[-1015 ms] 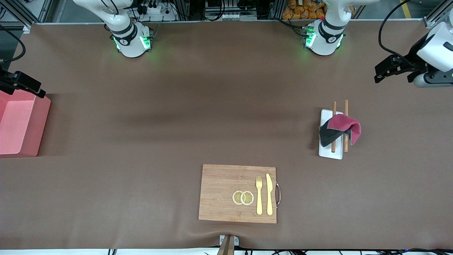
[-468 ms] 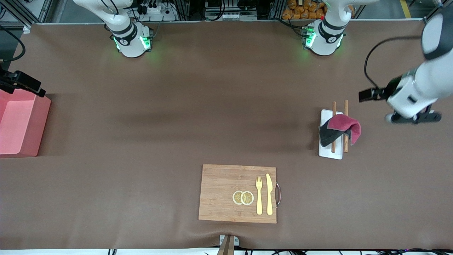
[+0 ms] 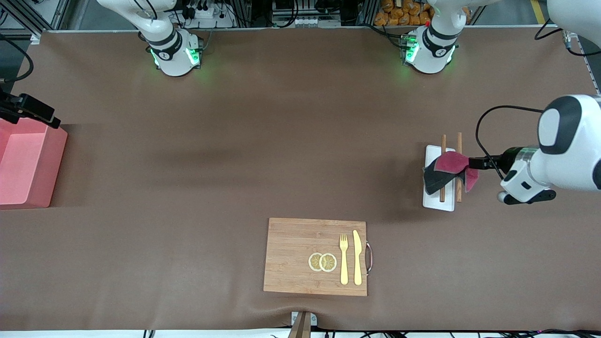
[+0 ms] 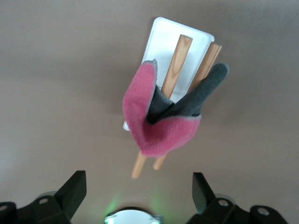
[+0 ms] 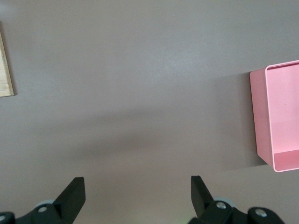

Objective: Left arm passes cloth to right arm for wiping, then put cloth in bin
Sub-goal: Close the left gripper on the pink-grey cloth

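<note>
Left tool (image 4: 135, 191) spread, above tabletop (image 3: 235, 155) just beside cloth (image 3: 448, 170).
Cloth draped on two sticks (image 3: 442, 192) over white tray (image 3: 434, 201). Right tool (image 5: 135, 191) spread, waits near bin (image 3: 26, 162).

Two wooden sticks (image 3: 442, 188), two lemon slices (image 3: 322, 262).

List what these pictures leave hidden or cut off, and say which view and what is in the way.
- Bin: both the front and right wrist views cut it off at the edge.
- Tray: its middle is covered by the cloth and two wooden sticks.
- Right gripper: partly outside the front view.
- Left gripper: in the front view, partly masked by its own wrist.
</note>
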